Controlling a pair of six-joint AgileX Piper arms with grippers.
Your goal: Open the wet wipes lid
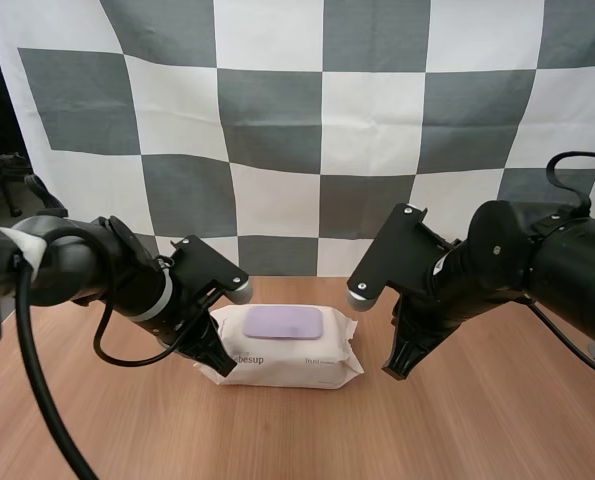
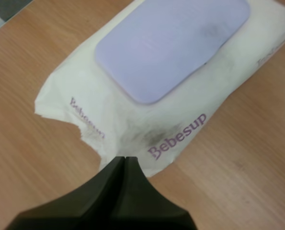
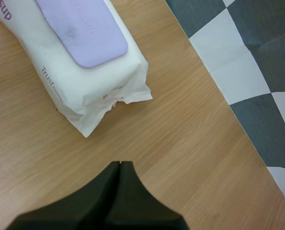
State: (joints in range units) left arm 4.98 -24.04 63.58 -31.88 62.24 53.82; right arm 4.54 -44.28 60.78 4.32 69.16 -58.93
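High view: the pack [image 1: 287, 362] lies flat on the bench [image 1: 477, 430] between the two arms, its purple lid [image 1: 283, 322] down and facing up. The left pincer [image 1: 222, 365] is at the pack's left end. The right pincer [image 1: 397, 370] stands on the other side, apart from the pack.

Left wrist view: the fingers lie closed together as one dark wedge, gripping nothing, with the tip at the pack's edge by the "Bebesup" print. Contact cannot be told.

Right wrist view: the fingers are likewise closed and empty, over bare bench near the pack's crimped end.
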